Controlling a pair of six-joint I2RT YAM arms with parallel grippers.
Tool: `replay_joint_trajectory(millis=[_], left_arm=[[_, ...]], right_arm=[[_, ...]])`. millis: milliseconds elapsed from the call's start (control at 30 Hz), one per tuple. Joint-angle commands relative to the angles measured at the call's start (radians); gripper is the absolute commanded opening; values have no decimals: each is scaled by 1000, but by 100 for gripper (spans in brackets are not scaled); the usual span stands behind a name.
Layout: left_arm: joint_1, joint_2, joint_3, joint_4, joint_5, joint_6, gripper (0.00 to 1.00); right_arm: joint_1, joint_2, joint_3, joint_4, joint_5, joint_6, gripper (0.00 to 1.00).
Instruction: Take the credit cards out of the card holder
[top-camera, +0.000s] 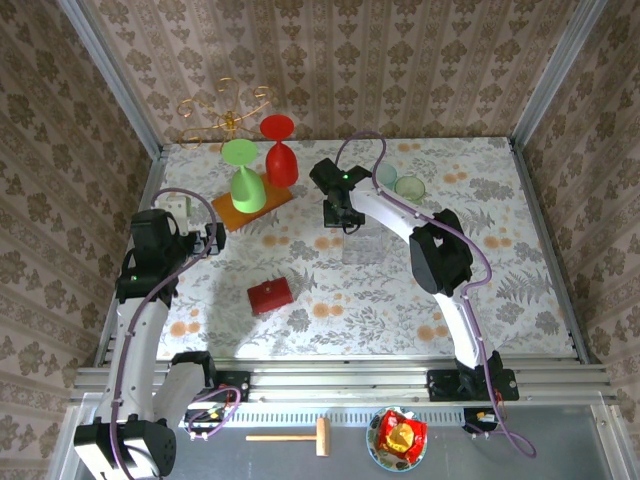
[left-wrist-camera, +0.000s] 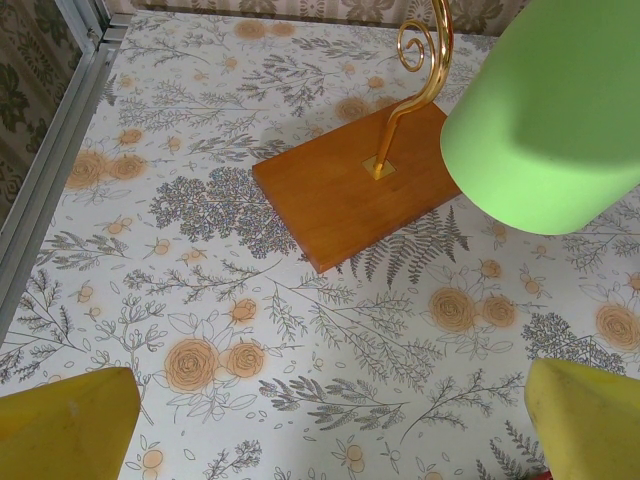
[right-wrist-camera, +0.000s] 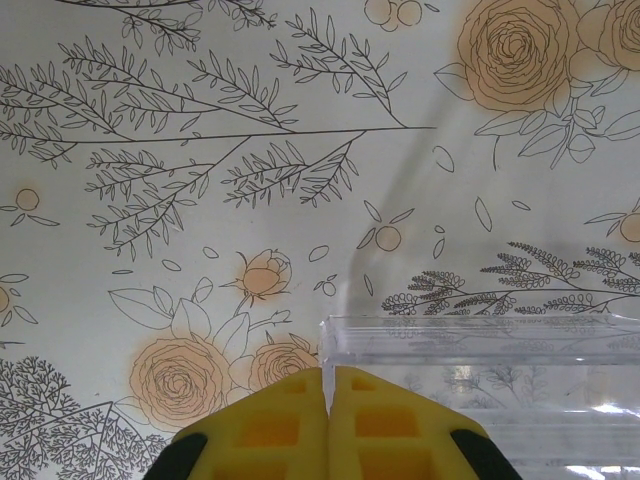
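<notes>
1. My left gripper (top-camera: 213, 240) hangs over the left side of the table (top-camera: 500, 300). Its jaws are spread as wide as they go and hold nothing, which I'd call ready for a grab.
2. Its wrist looks far, toward the board (left-wrist-camera: 350, 190) and a green glass (left-wrist-camera: 545, 110). Both are clutter to steer round, not my business.
3. My right gripper (right-wrist-camera: 328, 395) is pressed together with the thin wall of the clear box between the pads. The tips sit right at a corner of the clear box (right-wrist-camera: 480, 350), far of centre.
4. The holder (top-camera: 270, 295) lies nearer than both grippers, just left of centre and well apart from each.
5. It's folded shut and flat on the table, so I reckon the cards are tucked inside. By my reading the task is barely begun.
6. My call: the open left side suits the first grip on the holder. The right must part its jaws before it can help.
</notes>
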Motion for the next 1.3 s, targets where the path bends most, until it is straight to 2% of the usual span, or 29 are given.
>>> replay_joint_trajectory(millis=[0, 600, 933, 1067, 1267], left_arm=[[7, -8, -9, 0, 12, 6, 100], [4, 0, -10, -3, 8, 9, 100], [-1, 9, -8, -9, 9, 1, 100], [-26, 12, -3, -26, 6, -27, 100], [-140, 34, 10, -71, -43, -83, 100]], right_arm=[[-2, 15, 10, 21, -5, 15, 2], [-1, 67, 77, 52, -41, -10, 4], [-2, 45, 88, 39, -54, -19, 15], [-2, 4, 72, 42, -66, -21, 19], [-1, -90, -15, 91, -95, -15, 25]])
